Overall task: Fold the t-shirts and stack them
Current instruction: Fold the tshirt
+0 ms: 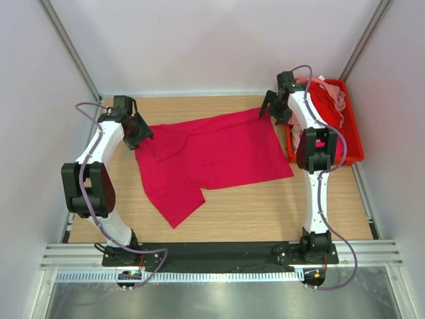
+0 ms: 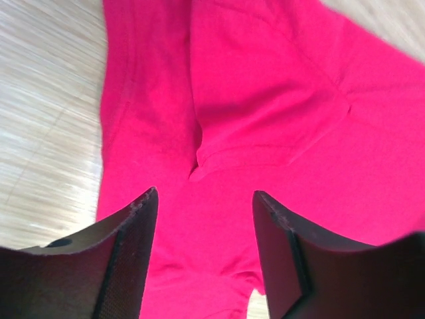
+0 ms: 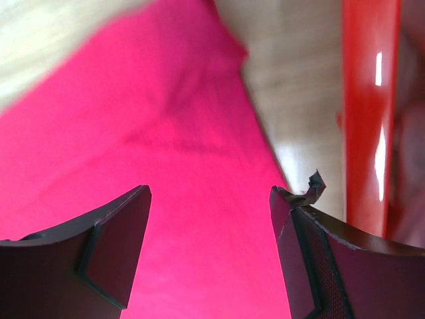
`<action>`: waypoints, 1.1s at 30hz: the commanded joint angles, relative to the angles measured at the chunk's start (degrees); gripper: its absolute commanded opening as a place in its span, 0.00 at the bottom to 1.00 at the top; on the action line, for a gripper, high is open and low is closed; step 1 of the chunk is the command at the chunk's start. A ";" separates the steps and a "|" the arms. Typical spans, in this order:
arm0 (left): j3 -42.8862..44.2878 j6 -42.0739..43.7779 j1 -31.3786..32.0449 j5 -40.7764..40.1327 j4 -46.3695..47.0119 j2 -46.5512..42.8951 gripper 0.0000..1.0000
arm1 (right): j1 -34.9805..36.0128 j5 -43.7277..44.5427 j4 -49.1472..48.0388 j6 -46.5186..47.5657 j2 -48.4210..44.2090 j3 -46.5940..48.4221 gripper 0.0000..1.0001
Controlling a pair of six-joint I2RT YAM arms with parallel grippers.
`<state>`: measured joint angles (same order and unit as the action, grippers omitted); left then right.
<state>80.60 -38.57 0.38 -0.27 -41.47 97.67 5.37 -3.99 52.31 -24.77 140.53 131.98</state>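
A crimson-magenta t-shirt (image 1: 216,156) lies spread across the middle of the table, one sleeve folded over at its left end and a flap trailing toward the front. My left gripper (image 1: 141,135) hovers open over the shirt's left edge. In the left wrist view the shirt (image 2: 265,119) fills the space below the spread fingers (image 2: 136,252), and nothing is held. My right gripper (image 1: 267,109) stands open above the shirt's back right corner. The right wrist view shows the cloth (image 3: 166,166) under its empty jaws. Red and pale pink t-shirts (image 1: 331,100) lie crumpled in the bin.
The rigid red plastic bin (image 1: 355,136) stands at the table's right edge, close behind the right arm, and its wall (image 3: 365,113) shows in the right wrist view. Bare wood (image 1: 279,212) lies in front of the shirt. White walls enclose three sides.
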 commanded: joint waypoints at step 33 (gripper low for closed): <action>-11.68 -7.40 -7.05 -15.72 -14.42 5.27 0.43 | 25.74 4.69 -4.76 2.02 -30.91 -54.71 0.79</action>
<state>71.40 -46.22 -4.23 -10.35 -51.22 107.09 29.28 2.72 48.69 -19.66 114.63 81.25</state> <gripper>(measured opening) 0.428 0.792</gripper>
